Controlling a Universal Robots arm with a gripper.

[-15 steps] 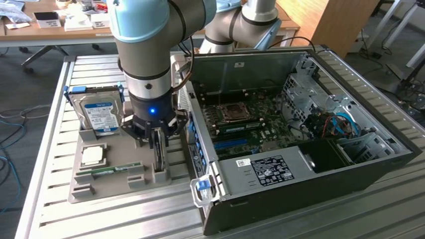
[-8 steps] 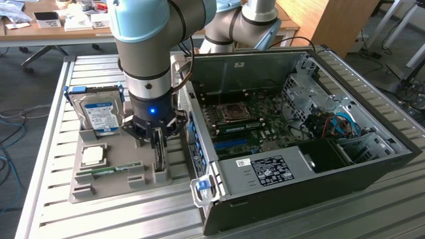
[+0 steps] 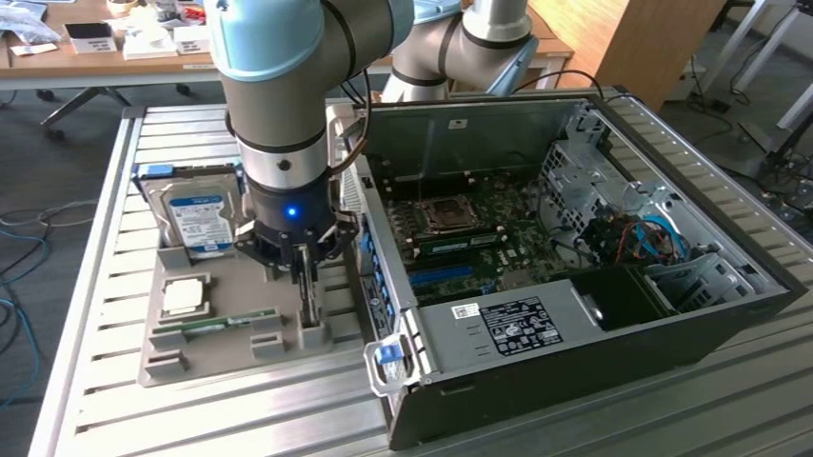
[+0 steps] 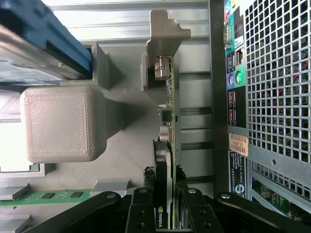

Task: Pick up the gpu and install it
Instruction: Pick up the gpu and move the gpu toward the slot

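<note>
We see the gripper (image 3: pixel 303 271) lowered over a gray holder tray (image 3: pixel 223 360) in the lower left of the exterior view, with the arm coming down from the upper centre of the frame. The gpu (image 3: pixel 310 309) stands on its edge in a slot at the tray's edge nearest the computer case (image 3: pixel 610 352), and the gripper sits directly on top of it. In the wrist view the black fingers (image 4: pixel 141 213) sit on either side of the card, about to pinch the gpu between them. We look along its thin green edge toward the silver end bracket (image 4: pixel 163 39) at the far end. The card still rests in its tray slot, outside the case.

On the same tray, toward the exterior view's left, a hard drive (image 3: pixel 197 217) with a blue-white label stands upright. A square silver chip (image 3: pixel 186 297) lies in front of it, and a narrow green memory stick (image 3: pixel 227 324) stands on its long edge near the tray's front.

The case lies open on its side on the exterior view's right, just beside the tray. Its motherboard (image 3: pixel 470 238) is exposed. Both the tray and the case rest on the slatted metal table (image 3: pixel 166 419).
</note>
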